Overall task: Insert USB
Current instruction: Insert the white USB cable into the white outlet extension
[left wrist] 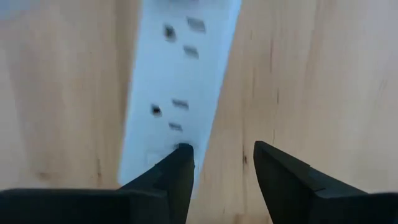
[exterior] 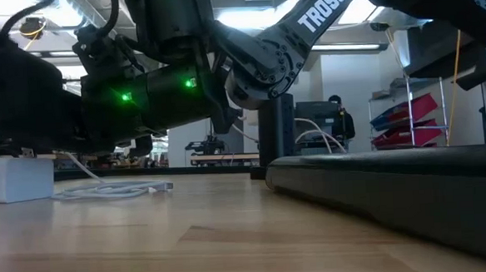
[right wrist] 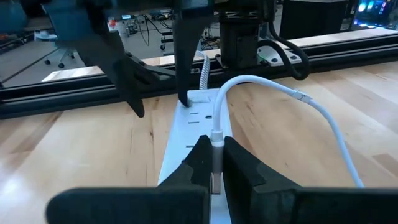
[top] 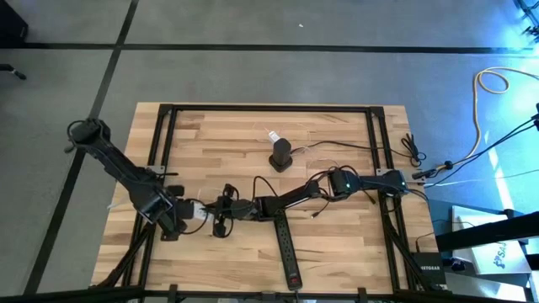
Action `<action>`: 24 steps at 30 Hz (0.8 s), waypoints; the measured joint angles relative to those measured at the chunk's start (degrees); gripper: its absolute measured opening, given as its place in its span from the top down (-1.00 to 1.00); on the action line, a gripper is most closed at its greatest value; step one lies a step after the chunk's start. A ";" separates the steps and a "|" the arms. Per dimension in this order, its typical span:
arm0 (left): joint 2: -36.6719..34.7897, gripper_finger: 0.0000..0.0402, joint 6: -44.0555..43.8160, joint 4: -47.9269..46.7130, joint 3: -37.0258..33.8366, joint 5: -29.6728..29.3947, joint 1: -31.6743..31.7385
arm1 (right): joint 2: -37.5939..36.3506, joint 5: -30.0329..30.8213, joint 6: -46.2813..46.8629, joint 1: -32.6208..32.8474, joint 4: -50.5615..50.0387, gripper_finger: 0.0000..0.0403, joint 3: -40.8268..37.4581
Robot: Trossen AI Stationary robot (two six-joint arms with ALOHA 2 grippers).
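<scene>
My right pincer (right wrist: 214, 163) pinches the USB plug (right wrist: 216, 138) upright over the white strip (right wrist: 193, 121), lengthwise ahead; left pincer (left wrist: 217, 171) half-open moves just above its end.

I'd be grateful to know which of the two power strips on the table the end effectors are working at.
The white strip, between both end effectors; the black strip lies apart, untouched.

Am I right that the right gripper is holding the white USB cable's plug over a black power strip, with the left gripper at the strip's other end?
Not quite: the power strip under the plug is white, as the right wrist view shows. The right gripper does hold the white USB cable by its plug, and the left gripper is at the strip's other end.
</scene>
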 joint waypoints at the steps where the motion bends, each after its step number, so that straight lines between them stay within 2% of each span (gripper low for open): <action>1: -0.15 0.26 -0.01 0.25 0.54 -1.56 -0.10 | 0.00 0.00 -0.02 -0.02 0.00 1.00 0.00; 5: -0.50 0.26 2.40 0.33 2.29 -8.99 -1.07 | 0.00 0.04 -0.09 -0.04 -0.09 1.00 0.00; 9: -0.27 0.26 4.39 -0.20 1.64 -10.04 -1.16 | 0.00 0.07 -0.31 -0.02 -0.13 1.00 0.00; 12: -0.20 0.25 2.67 -0.50 0.41 -13.43 -0.64 | 0.00 0.07 -0.44 0.00 -0.18 1.00 0.00; 17: 0.06 0.15 5.40 1.76 -0.92 -12.61 -0.81 | 0.00 0.04 -0.45 0.00 -0.31 1.00 0.00; 24: 2.58 -0.15 6.77 1.79 -1.17 -11.76 -0.59 | 0.00 -0.11 -0.53 0.02 -0.33 1.00 0.00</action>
